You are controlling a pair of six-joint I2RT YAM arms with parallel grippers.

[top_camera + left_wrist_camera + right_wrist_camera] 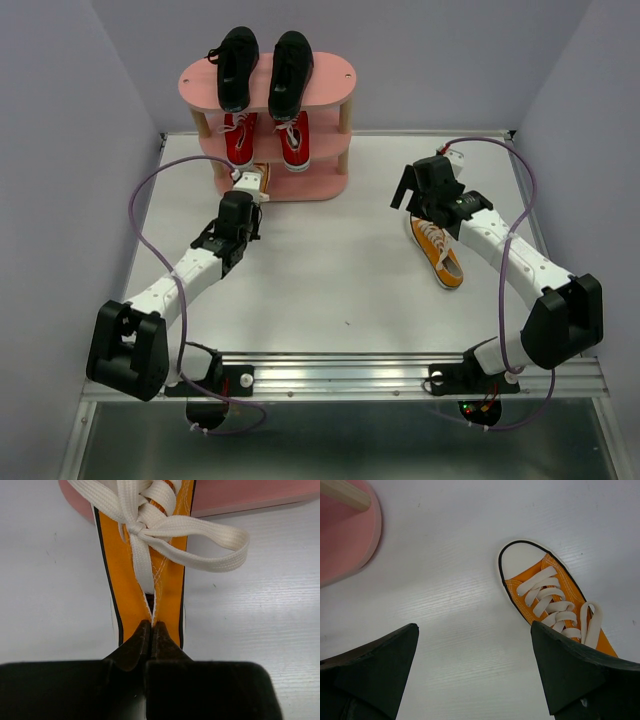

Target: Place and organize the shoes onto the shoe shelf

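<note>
**A:** Because the jaws of the left arm (190, 268) are clamped shut on only a thin fold of canvas at the heel end of one orange sneaker (145, 585), the shoe could twist or slip out if pushed.

**B:** Where does that shoe lie?

**A:** At the 7 o'clock corner of the pink shoe shelf (330, 82), toe at the bottom board, heel pointing back toward 6 o'clock. Its loose lace loop (220, 547) trails at 3 o'clock and might snag a post.

**B:** Any other risk?

**A:** A hard shove may nudge the shelf and unsettle the black sneakers (265, 68) on the top board and the red sneakers (268, 140) below them.

**B:** How are the arms posed?

**A:** The left arm stretches low and nearly flat over the counter (340, 260) toward 12 o'clock. The right arm (510, 250) bends up from its base, wrist tipped down, jaws spread wide and empty. They hover above the bare counter just beside the toe of the second orange sneaker (550, 597), which lies at 3 o'clock, well apart from the shelf.
</note>
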